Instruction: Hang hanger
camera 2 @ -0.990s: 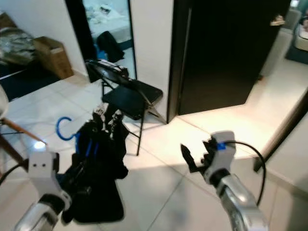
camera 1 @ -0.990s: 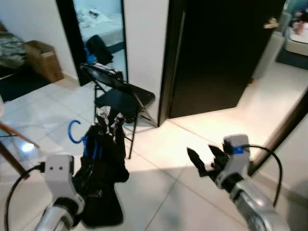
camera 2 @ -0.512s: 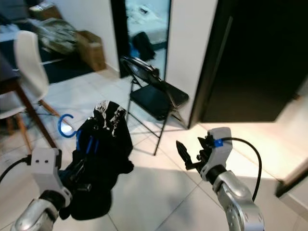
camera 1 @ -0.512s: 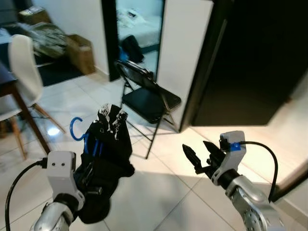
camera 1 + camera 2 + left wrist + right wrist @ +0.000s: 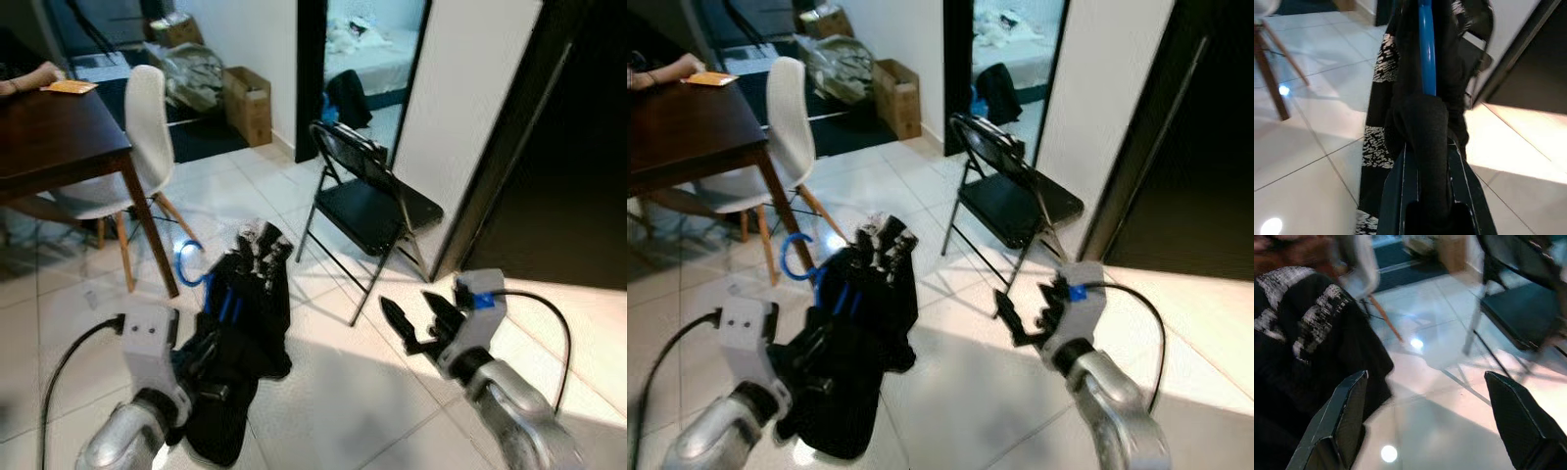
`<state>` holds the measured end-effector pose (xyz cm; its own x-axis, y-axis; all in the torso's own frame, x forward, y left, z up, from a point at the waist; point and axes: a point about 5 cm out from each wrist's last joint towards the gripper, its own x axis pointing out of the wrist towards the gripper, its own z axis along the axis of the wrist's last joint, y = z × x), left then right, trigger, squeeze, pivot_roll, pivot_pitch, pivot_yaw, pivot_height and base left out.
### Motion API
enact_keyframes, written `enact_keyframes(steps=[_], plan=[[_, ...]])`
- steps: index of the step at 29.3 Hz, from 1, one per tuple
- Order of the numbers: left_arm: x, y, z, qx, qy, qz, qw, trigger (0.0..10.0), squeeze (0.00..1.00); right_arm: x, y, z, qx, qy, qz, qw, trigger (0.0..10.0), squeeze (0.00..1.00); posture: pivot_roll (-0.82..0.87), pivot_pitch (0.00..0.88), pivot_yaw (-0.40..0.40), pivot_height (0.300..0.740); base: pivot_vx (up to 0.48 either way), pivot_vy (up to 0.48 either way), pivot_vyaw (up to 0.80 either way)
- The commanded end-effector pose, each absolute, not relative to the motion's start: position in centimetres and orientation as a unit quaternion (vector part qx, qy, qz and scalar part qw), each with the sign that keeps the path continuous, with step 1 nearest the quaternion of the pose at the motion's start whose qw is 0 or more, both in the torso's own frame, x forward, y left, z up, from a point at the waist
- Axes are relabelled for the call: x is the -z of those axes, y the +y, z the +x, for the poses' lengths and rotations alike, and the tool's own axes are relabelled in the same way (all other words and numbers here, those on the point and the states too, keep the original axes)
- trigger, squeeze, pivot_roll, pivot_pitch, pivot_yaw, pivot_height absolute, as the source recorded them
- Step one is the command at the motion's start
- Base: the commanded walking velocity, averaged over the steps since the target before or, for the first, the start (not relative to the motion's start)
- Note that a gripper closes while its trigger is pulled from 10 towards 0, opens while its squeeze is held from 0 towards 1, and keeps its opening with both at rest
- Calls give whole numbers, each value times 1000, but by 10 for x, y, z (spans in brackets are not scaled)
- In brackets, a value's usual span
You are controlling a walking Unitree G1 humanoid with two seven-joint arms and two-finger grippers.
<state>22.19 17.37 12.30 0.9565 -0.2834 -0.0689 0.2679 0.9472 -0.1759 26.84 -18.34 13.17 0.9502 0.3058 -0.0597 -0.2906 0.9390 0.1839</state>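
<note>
Held a blue hanger [image 5: 189,262] draped with a black garment [image 5: 238,338] in the left gripper [image 5: 1425,147], fingers clamped tight round the hanger's blue bar with the cloth bunched about them. Rose straight up out of that grip, the hanger, with its hook curling at the top towards the robot's left, just beside the leg of a dark wooden table [image 5: 59,137]. Hung the garment, black with white speckled patches, down from the left gripper and low over the pale tiled floor [image 5: 333,401]. Stood wide open and empty, the right gripper [image 5: 411,318], held forward above the tiles, well apart from the hanger and off to its right. Behind: a black folding chair [image 5: 377,201] near a doorway, and a white chair [image 5: 147,127] beside the table.
</note>
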Motion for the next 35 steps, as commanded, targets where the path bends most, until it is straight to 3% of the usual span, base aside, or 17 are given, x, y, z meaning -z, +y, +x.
enact_keyframes(steps=[1, 9, 14, 23, 35], plan=[[-127, 173, 222, 144, 35, -85, 985, 10000, 0, -128, -194, 266, -116, 46, 90, 988, 10000, 0, 69, 2, -49, 740, 0, 0, 738], [-134, 159, 239, 154, 17, -7, 988, 10000, 0, -130, -212, 262, -25, 33, 79, 996, 10000, 0, 31, 0, -19, 740, 0, 0, 738], [-133, 160, 241, 147, 19, -14, 989, 10000, 0, -130, -221, 257, -4, 30, 97, 995, 10000, 0, 22, 2, -8, 740, 0, 0, 738], [-135, 162, 242, 142, 13, -29, 989, 10000, 0, -131, -223, 255, -1, 24, 111, 994, 10000, 0, 8, 1, 6, 740, 0, 0, 732], [-144, 190, 239, 25, -27, -33, 999, 10000, 0, -132, -204, 262, -58, 22, 112, 992, 10000, 0, 40, 0, -14, 740, 292, 0, 0]])
